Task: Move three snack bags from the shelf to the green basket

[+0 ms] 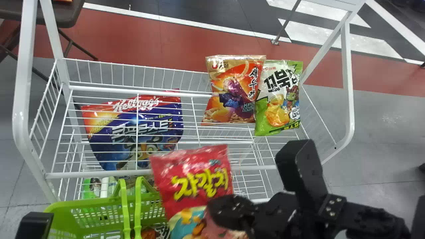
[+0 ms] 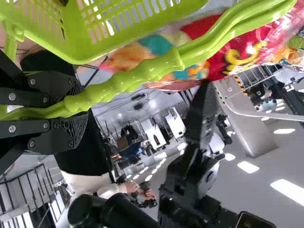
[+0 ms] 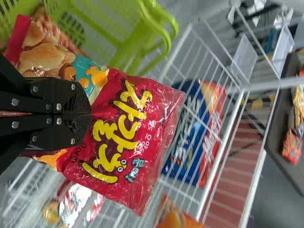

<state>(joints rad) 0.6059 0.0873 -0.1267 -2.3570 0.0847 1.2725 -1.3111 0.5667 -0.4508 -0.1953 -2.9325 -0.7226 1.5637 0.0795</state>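
My right gripper (image 1: 229, 210) is over the right part of the green basket (image 1: 83, 212), holding a red snack bag (image 1: 196, 179) with yellow lettering. In the right wrist view my right gripper (image 3: 78, 111) is shut on the red bag (image 3: 128, 137), near its picture part. At the bottom left is my left gripper (image 1: 35, 225); in the left wrist view this left gripper (image 2: 71, 111) is shut on the green basket handle (image 2: 142, 71). Part of another bag (image 1: 156, 230) shows inside the basket. An orange bag (image 1: 232, 93) and a green-and-white bag (image 1: 279, 99) lie side by side on the white wire shelf (image 1: 215, 134).
A large blue-and-red bag (image 1: 142, 132) stands behind the shelf's wires at the left. White frame posts (image 1: 25, 99) rise on both sides. Green and white packages (image 1: 103, 187) sit lower down behind the basket. A dark table (image 1: 63, 15) is at the far left.
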